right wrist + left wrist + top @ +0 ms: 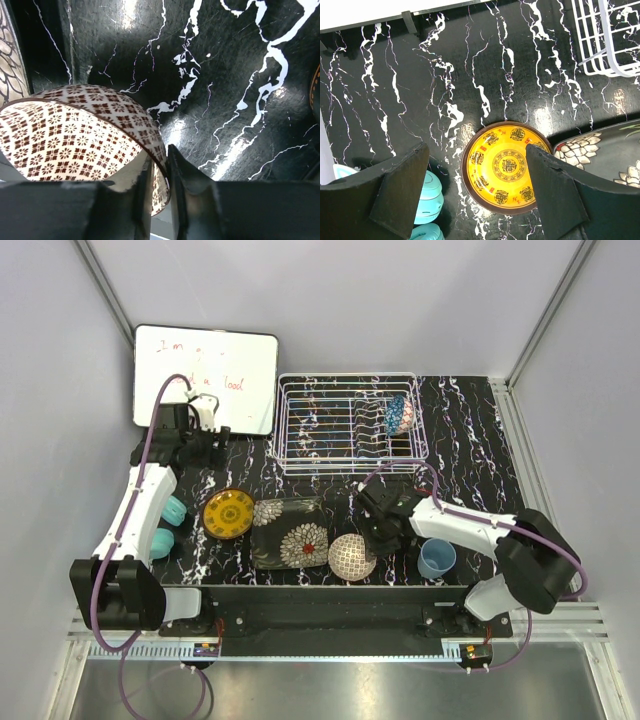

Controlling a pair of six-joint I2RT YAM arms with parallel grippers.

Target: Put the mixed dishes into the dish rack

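Note:
The beige patterned bowl [351, 556] sits near the front edge of the dark marble table. My right gripper [376, 533] is shut on its rim [145, 127], one finger inside and one outside [159, 161]. A blue patterned bowl [399, 414] stands in the white wire dish rack [350, 471]. The yellow round plate [228, 513] and the dark rectangular floral plate [290, 533] lie side by side. A light-blue cup [437, 558] stands right of the bowl. My left gripper [212, 441] hangs open above the table; the yellow plate [506, 167] shows between its fingers [476, 150].
Teal headphones [170, 525] lie at the left beside the left arm, also in the left wrist view [427, 197]. A whiteboard [205, 375] with writing leans at the back left. The rack's corner [605, 45] and the floral plate's edge [605, 150] show in the left wrist view.

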